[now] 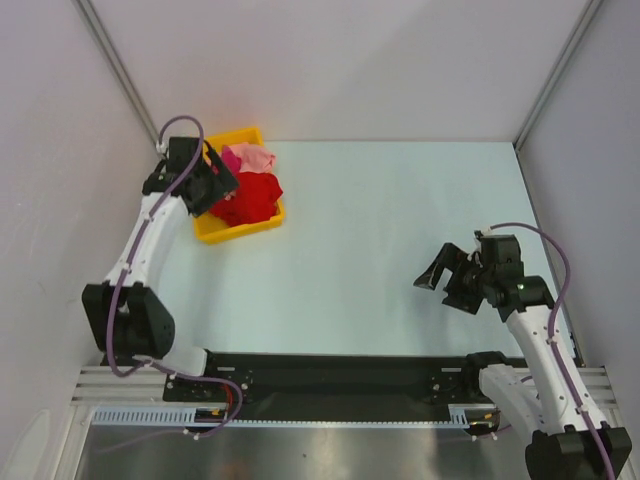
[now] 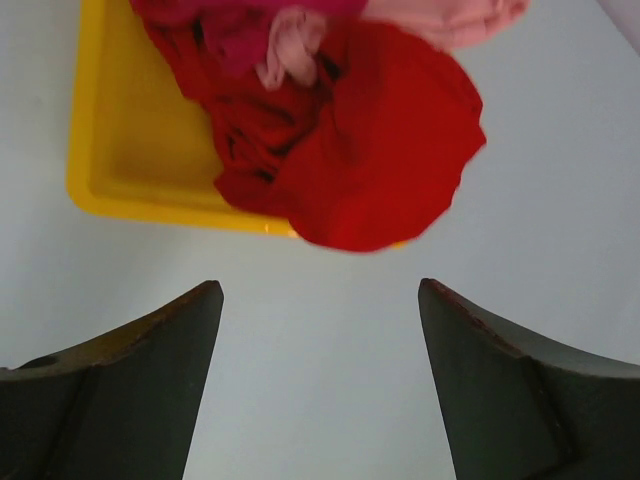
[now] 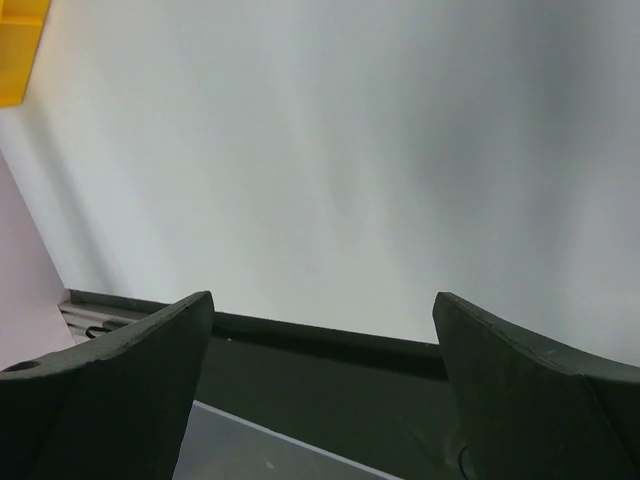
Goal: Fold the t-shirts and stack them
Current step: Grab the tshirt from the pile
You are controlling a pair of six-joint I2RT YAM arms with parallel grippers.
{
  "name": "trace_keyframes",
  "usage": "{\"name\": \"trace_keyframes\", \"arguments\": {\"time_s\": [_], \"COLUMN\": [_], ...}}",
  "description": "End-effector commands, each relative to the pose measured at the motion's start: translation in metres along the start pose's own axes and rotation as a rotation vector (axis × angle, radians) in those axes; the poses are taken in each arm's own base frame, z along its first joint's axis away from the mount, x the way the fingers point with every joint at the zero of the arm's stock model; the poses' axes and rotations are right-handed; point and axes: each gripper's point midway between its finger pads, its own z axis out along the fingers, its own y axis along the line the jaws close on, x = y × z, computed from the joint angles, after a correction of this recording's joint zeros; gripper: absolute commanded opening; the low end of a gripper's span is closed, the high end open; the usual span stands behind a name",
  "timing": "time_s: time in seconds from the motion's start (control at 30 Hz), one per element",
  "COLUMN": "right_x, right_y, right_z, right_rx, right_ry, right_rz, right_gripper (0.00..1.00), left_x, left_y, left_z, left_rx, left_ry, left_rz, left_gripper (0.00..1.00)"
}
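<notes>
T-shirts (image 1: 250,190) lie crumpled together in the yellow bin (image 1: 232,233), upper left of the top view. The bright red shirt (image 2: 380,150) spills over the rim, with the pale pink shirt (image 2: 450,15) and magenta shirt (image 2: 230,40) behind it. The left gripper (image 2: 320,286) hovers just beside the bin, fingers wide apart and empty. The right gripper (image 3: 322,296), at lower right, is likewise spread and holds nothing.
</notes>
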Motion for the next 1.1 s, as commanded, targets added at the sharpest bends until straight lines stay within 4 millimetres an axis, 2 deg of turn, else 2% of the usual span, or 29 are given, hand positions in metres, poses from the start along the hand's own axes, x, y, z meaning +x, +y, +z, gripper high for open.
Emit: {"name": "trace_keyframes", "arguments": {"time_s": [0.0,0.03,0.07,0.13,0.17,0.2,0.27,0.3,0.33,0.47,0.57,0.6,0.63,0.67,0.73,0.77,0.8,0.87,0.93,0.97,1.0,1.03,1.07], "right_x": [-0.027,-0.029,-0.034,-0.036,-0.038,-0.040,-0.043,-0.046,-0.048,-0.052,-0.053,-0.052,-0.054,-0.054,-0.054,-0.054,-0.053,-0.053,-0.052,-0.052,-0.051,-0.050,-0.048], "right_y": [0.029,0.030,0.033,0.033,0.032,0.033,0.032,0.034,0.034,0.035,0.029,0.028,0.026,0.026,0.026,0.026,0.027,0.028,0.030,0.032,0.033,0.034,0.036], "right_z": [-0.014,-0.014,-0.016,-0.015,-0.013,-0.013,-0.011,-0.012,-0.013,-0.010,-0.005,-0.003,-0.003,-0.003,-0.002,-0.002,-0.002,-0.001,0.000,0.000,0.000,0.002,0.003], "right_rx": [-0.076,-0.072,-0.075,-0.067,-0.062,-0.061,-0.048,-0.045,-0.044,-0.032,-0.013,-0.008,-0.003,-0.001,-0.004,-0.008,-0.011,-0.016,-0.026,-0.036,-0.040,-0.044,-0.052], "right_ry": [-0.068,-0.064,-0.080,-0.084,-0.082,-0.084,-0.082,-0.089,-0.090,-0.083,-0.062,-0.053,-0.054,-0.050,-0.045,-0.042,-0.038,-0.028,-0.022,-0.018,-0.016,-0.013,-0.006], "right_rz": [-0.134,-0.141,-0.153,-0.163,-0.165,-0.171,-0.176,-0.180,-0.186,-0.179,-0.155,-0.146,-0.138,-0.132,-0.123,-0.119,-0.116,-0.111,-0.105,-0.105,-0.104,-0.101,-0.105], "right_gripper": [1.00,1.00,1.00,1.00,1.00,1.00,1.00,1.00,1.00,1.00,1.00,1.00,1.00,1.00,1.00,1.00,0.99,0.98,0.98,0.98,0.98,0.97,0.97], "left_x": [-0.043,-0.061,-0.064,-0.080,-0.083,-0.074,-0.085,-0.081,-0.090,-0.104,-0.107,-0.106,-0.116,-0.118,-0.128,-0.133,-0.138,-0.158,-0.189,-0.198,-0.216,-0.225,-0.231], "left_y": [0.021,0.012,0.014,0.002,0.003,0.002,-0.009,-0.011,-0.023,-0.017,-0.009,-0.008,-0.014,-0.014,-0.022,-0.022,-0.026,-0.042,-0.072,-0.088,-0.106,-0.126,-0.144], "left_z": [-0.002,-0.007,0.005,0.014,0.022,0.046,0.061,0.079,0.085,0.118,0.146,0.153,0.152,0.158,0.159,0.159,0.156,0.136,0.089,0.066,0.014,-0.015,-0.063], "left_rx": [-0.191,-0.181,-0.202,-0.177,-0.181,-0.165,-0.120,-0.102,-0.028,-0.059,-0.107,-0.110,-0.097,-0.094,-0.056,-0.047,-0.036,-0.002,0.085,0.125,0.189,0.274,0.365], "left_ry": [-0.074,-0.111,-0.100,-0.117,-0.101,-0.035,-0.042,-0.021,-0.041,-0.046,-0.022,-0.009,-0.029,-0.033,-0.069,-0.078,-0.090,-0.143,-0.243,-0.287,-0.378,-0.424,-0.482], "left_rz": [0.104,0.107,0.137,0.169,0.177,0.183,0.190,0.204,0.215,0.231,0.249,0.252,0.254,0.255,0.238,0.226,0.216,0.189,0.168,0.170,0.167,0.148,0.141], "left_gripper": [0.86,0.85,0.85,0.84,0.83,0.83,0.83,0.85,0.86,0.85,0.84,0.79,0.75,0.72,0.51,0.36,0.01,0.00,0.00,0.00,0.01,0.00,0.00]}}
